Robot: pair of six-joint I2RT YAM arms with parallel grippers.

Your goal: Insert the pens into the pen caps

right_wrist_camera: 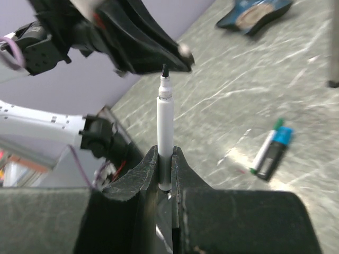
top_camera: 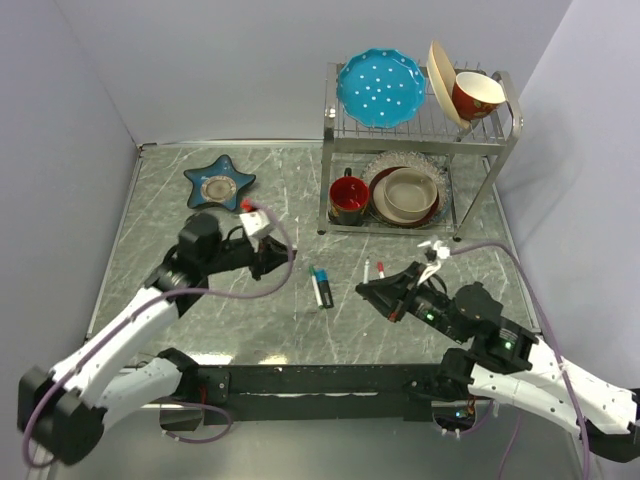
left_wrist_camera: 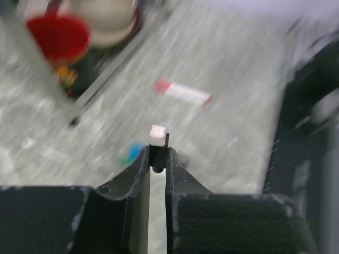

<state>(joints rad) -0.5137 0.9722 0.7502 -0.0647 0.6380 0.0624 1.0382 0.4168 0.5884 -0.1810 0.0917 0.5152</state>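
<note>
My right gripper (right_wrist_camera: pixel 164 154) is shut on a thin white pen (right_wrist_camera: pixel 164 119), whose black tip points toward my left gripper (right_wrist_camera: pixel 153 53). My left gripper (left_wrist_camera: pixel 158 157) is shut on a small black pen cap with a white end (left_wrist_camera: pixel 158 136). In the top view the left gripper (top_camera: pixel 283 262) and right gripper (top_camera: pixel 363 288) face each other above the table, apart. Between them lie a black marker with a blue end (top_camera: pixel 321 289) and a thin white pen with a green end (right_wrist_camera: pixel 266 147). A white pen with red ends (left_wrist_camera: pixel 183 92) lies further back; it also shows in the top view (top_camera: pixel 380 270).
A dish rack (top_camera: pixel 495 150) at the back right holds a red cup (top_camera: pixel 347 197), bowls, a blue plate and a red bowl. A blue star-shaped dish (top_camera: pixel 218 183) sits at the back left. A blue and green blur (left_wrist_camera: pixel 131 153) lies below the left fingers.
</note>
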